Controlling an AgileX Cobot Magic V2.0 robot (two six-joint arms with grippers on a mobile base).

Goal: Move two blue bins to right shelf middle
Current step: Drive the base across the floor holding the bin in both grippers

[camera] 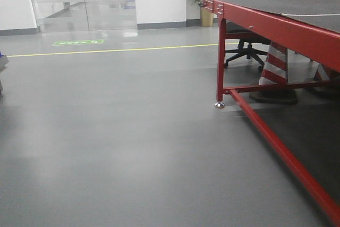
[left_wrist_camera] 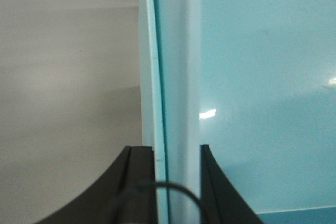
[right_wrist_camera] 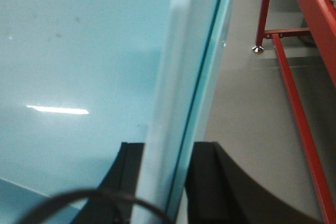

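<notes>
Plastic like this looks light and stiff, so I think the pale sky-blue plastic bins (left_wrist_camera: 262,77) will not bend much. The shiny sides look slippery, though. The best place to hold is the top edge of the wall, with one arm on each side so the load is level.

That is where both arms have hold. The left gripper (left_wrist_camera: 177,153) has its black jaws pressed on the wall, one jaw inside and one outside, with only the wall between them. The right gripper (right_wrist_camera: 165,148) pinches the other wall the same way.

A thin dark line runs down the edge in both wrist views. I think it is the gap between two bins, one sitting inside the other, but I cannot be sure. Nothing shows in the part of the inside that I can see, and the bottom is mostly hidden.

The bins are between the two arms, over the smooth grey floor (camera: 106,142) and near the red metal table with the dark top (camera: 265,25). I cannot tell if they are lifted or resting. The steel shelf is not in any view, so I think the carrying is not finished.
</notes>
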